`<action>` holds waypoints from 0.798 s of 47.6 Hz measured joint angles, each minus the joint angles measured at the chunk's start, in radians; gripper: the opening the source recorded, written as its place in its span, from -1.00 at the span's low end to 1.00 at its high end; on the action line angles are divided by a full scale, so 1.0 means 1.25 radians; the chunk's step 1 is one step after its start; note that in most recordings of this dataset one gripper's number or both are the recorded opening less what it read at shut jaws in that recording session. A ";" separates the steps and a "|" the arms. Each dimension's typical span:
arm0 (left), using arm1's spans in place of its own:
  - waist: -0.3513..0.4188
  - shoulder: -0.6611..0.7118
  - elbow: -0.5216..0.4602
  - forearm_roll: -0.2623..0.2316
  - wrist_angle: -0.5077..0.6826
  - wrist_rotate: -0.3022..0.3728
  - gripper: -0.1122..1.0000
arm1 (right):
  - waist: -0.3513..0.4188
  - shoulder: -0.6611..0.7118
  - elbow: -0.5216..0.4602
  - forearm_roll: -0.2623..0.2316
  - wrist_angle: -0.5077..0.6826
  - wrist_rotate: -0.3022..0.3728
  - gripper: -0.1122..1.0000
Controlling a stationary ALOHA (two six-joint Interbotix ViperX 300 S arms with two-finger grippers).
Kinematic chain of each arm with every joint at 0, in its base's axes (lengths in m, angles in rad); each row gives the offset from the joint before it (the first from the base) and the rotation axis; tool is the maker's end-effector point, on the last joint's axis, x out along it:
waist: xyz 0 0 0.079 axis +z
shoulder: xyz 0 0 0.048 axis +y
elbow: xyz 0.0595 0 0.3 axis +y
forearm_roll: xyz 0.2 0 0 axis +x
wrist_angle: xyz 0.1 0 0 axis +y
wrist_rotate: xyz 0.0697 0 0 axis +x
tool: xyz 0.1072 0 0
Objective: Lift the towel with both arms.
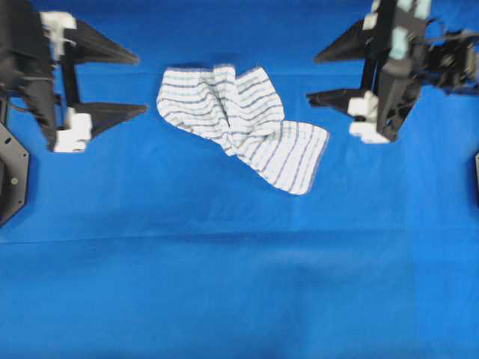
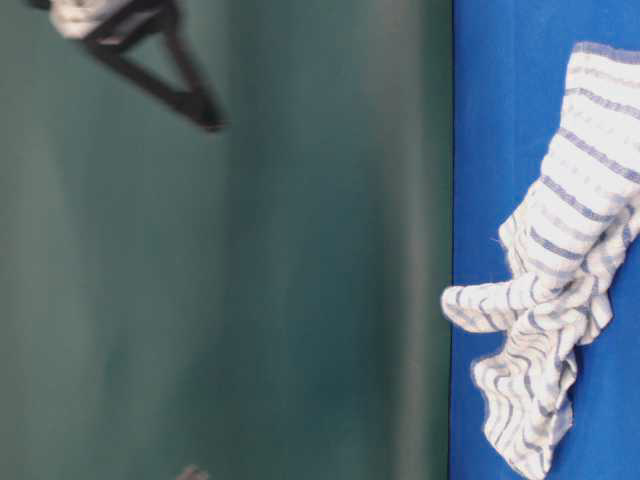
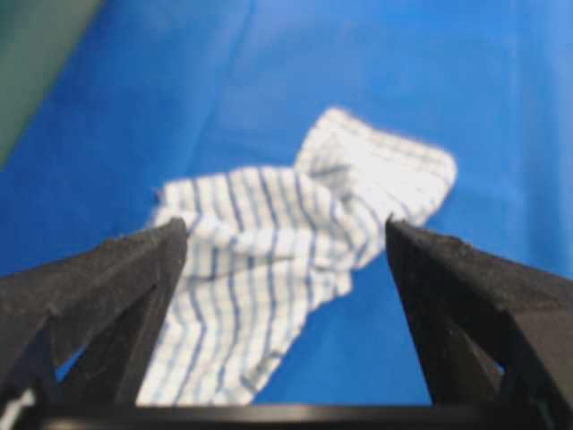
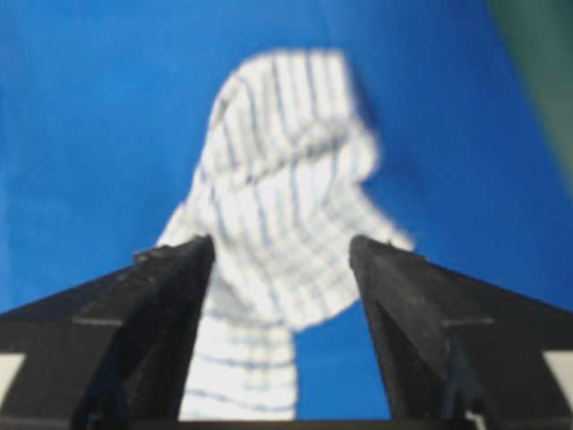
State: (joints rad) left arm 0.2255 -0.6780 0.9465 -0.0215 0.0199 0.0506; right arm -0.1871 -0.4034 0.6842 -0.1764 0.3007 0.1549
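Likely a robotics lab — blue-clothed table [image 1: 224, 299], plain green backdrop [image 2: 250, 250]

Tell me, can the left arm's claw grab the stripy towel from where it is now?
Probably yes. The left gripper is open and points at the towel, which lies crumpled on the blue cloth. Only bare cloth lies between them, so nothing seems to block it.

Thin woven towel [image 1: 239, 123] (crumpled) on matt blue cloth [image 1: 224, 292].
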 measured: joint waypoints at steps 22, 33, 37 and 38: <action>-0.001 0.276 0.059 0.000 -0.191 -0.001 0.82 | 0.088 0.180 0.072 0.001 -0.128 0.072 0.35; -0.001 0.405 0.059 0.000 -0.268 0.002 0.82 | 0.103 0.303 0.071 0.001 -0.199 0.087 0.35; -0.001 0.453 0.058 0.000 -0.297 -0.001 0.82 | 0.103 0.339 0.071 0.001 -0.228 0.094 0.35; -0.001 0.463 0.056 0.000 -0.302 -0.001 0.82 | 0.103 0.346 0.071 0.001 -0.236 0.096 0.35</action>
State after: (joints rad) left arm 0.2240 -0.0997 1.0170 -0.0215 -0.3574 0.0491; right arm -0.0583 0.0291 0.7731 -0.1749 0.0061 0.2746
